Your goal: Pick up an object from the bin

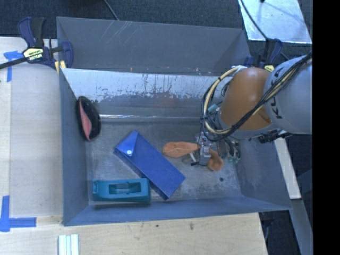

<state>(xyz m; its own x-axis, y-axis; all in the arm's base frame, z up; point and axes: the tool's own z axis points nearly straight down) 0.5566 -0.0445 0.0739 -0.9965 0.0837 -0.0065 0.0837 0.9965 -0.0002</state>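
Observation:
My gripper is low in the bin's right half, right at an orange-brown soft thing that lies on the floor. The thing runs from left of the fingers to a lump just right of them. Whether the fingers clasp it cannot be made out. A blue flat box lies slanted to the left of it.
A teal tape dispenser lies near the front left corner. A black and pink brush-like thing leans on the left wall. The arm with its orange cover and cables hangs over the bin's right side.

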